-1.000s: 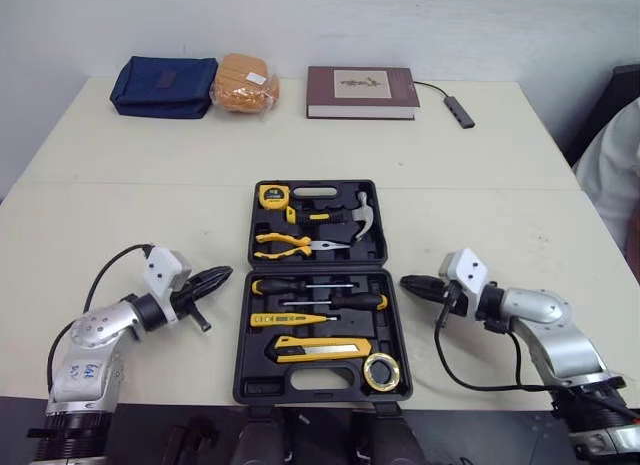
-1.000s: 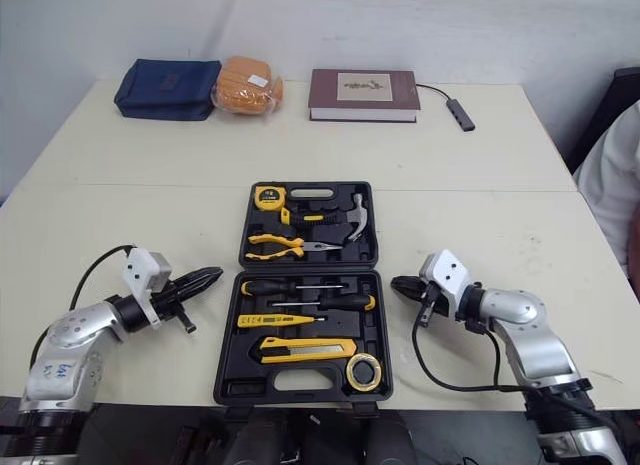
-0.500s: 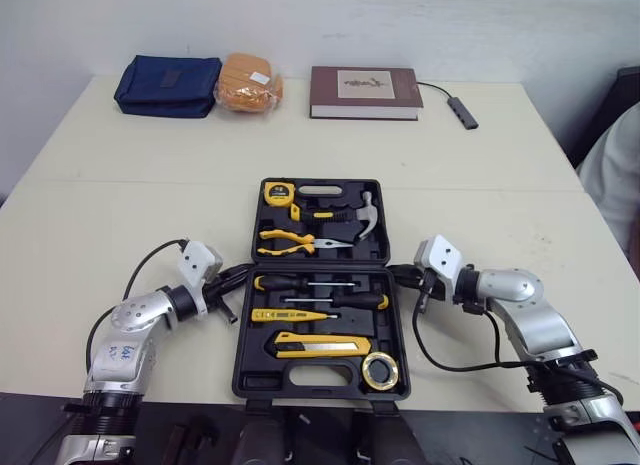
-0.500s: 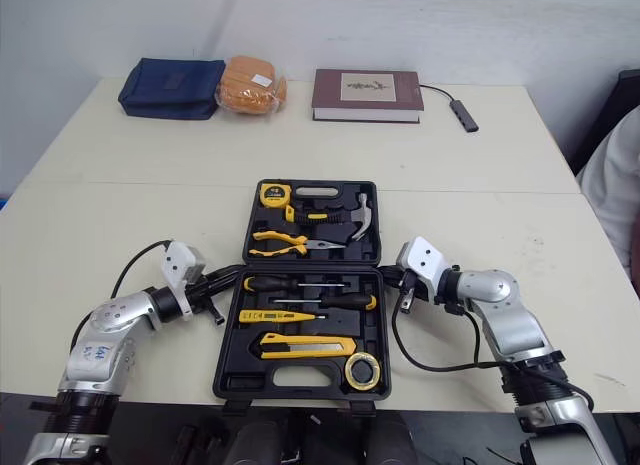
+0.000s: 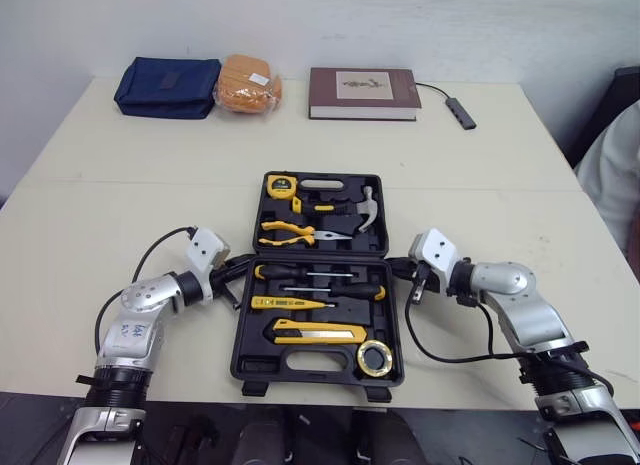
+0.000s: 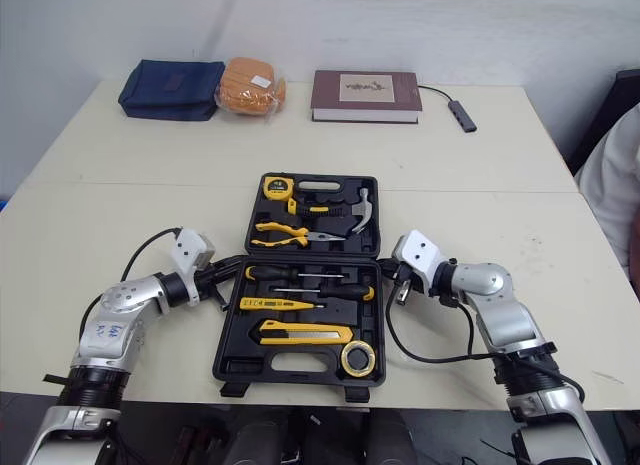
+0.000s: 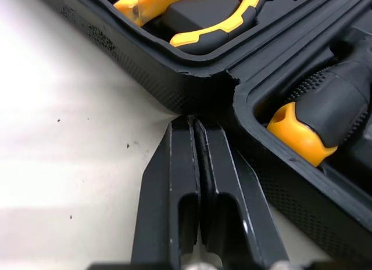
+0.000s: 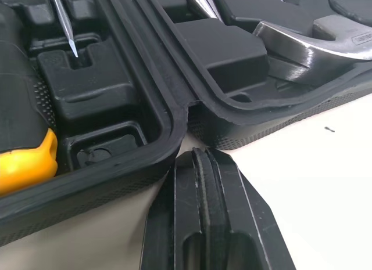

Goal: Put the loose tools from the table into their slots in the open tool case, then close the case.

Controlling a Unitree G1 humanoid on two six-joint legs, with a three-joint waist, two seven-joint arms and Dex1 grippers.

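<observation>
The black tool case point(image 5: 238, 337) lies open in the middle of the table. Its far half holds a tape measure point(image 5: 279, 185), yellow pliers point(image 5: 290, 230) and a hammer point(image 5: 362, 207). Its near half holds two screwdrivers point(image 5: 320, 275), a yellow tester point(image 5: 290, 304), a utility knife point(image 5: 318, 331) and a tape roll point(image 5: 376, 358). My left gripper point(image 5: 243, 268) is shut, its tips point(image 7: 195, 123) against the left end of the hinge. My right gripper point(image 5: 397, 270) is shut too, its tips point(image 8: 200, 158) just under the hinge notch on the right side.
Along the far edge lie a blue pouch point(image 5: 165, 83), an orange packet point(image 5: 248, 82), a brown book point(image 5: 363, 92) and a small grey hub point(image 5: 460, 112) on a cable. A person's white sleeve point(image 5: 612, 175) shows at the right edge.
Both grippers have swung inward from the open table on either side and now rest at the two ends of the case's hinge. The tools in the case have moved with it, a little toward the far edge.
</observation>
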